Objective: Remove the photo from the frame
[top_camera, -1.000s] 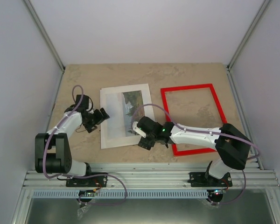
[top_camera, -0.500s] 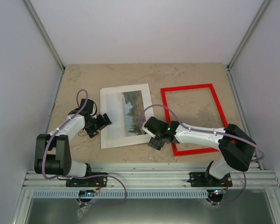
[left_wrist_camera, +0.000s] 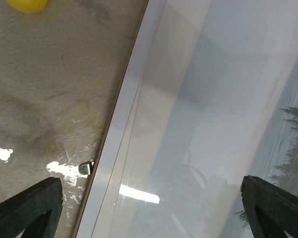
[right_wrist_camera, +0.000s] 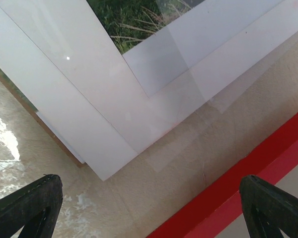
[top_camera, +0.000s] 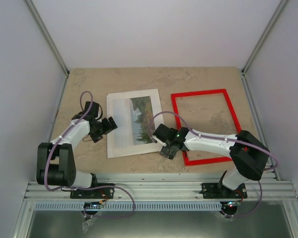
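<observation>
photo (top_camera: 141, 120): I judge it light, thin, floppy, easily creased; I'd pinch a bare edge | lies flat under the white mat (top_camera: 120, 146), just left of the frame (top_camera: 198, 92), outside it | right gripper (top_camera: 167, 150) wide, empty, between mat's near corner and frame | left gripper (top_camera: 109, 125) wide, empty, at mat's edge farthest from frame

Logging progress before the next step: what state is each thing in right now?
the frame, empty, flat on the table
the photo, outside the frame, flat under the white mat
left tool, open, holding nothing
right tool, open, holding nothing
</observation>
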Controlling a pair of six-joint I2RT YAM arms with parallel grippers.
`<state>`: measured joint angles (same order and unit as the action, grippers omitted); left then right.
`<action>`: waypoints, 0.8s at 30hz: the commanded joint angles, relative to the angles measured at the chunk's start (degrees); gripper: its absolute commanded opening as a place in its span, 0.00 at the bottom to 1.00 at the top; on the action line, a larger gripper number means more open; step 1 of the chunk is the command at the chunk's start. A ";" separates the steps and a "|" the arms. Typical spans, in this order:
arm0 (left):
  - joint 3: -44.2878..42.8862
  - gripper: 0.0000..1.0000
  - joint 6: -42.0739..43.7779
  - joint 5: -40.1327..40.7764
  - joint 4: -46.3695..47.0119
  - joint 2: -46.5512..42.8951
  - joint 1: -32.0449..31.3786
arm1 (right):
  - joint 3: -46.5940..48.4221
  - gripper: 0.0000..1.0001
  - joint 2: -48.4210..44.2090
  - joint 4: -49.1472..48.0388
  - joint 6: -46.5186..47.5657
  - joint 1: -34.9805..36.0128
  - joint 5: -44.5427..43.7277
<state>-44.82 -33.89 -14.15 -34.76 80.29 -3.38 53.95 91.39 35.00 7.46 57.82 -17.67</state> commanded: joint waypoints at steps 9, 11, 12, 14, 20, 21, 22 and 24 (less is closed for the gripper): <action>-0.97 1.00 1.59 0.16 -0.70 -0.49 -0.57 | 1.33 0.98 2.44 2.25 2.03 -0.14 -3.47; -1.14 1.00 1.61 -0.04 -0.63 -0.41 -0.76 | 1.35 0.98 3.20 2.10 2.11 -0.12 -3.58; -1.15 1.00 1.58 -0.08 -0.70 -0.47 -0.95 | 1.34 0.98 3.54 1.97 2.12 -0.13 -3.83; -1.15 1.00 1.72 -0.02 -0.72 -0.40 -1.18 | 1.23 0.98 3.87 1.88 2.28 -0.11 -3.88; -1.15 1.00 1.81 0.00 -0.78 -0.49 -1.78 | 0.64 0.98 5.10 0.81 2.23 -0.15 -6.35; -1.11 1.00 1.73 0.07 -0.78 -0.51 -1.85 | 0.63 0.98 5.49 0.66 2.21 -0.16 -7.04; -1.22 1.00 1.76 0.01 -0.81 -0.49 -1.96 | 0.54 0.98 5.82 0.45 2.14 -0.14 -7.87; -1.32 1.00 1.81 0.05 -0.83 -0.49 -2.14 | 0.30 0.98 6.21 -0.11 1.96 -0.16 -9.28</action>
<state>-44.97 -32.95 -13.82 -35.03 80.29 -4.97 54.37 95.39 35.57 9.23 57.84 -22.79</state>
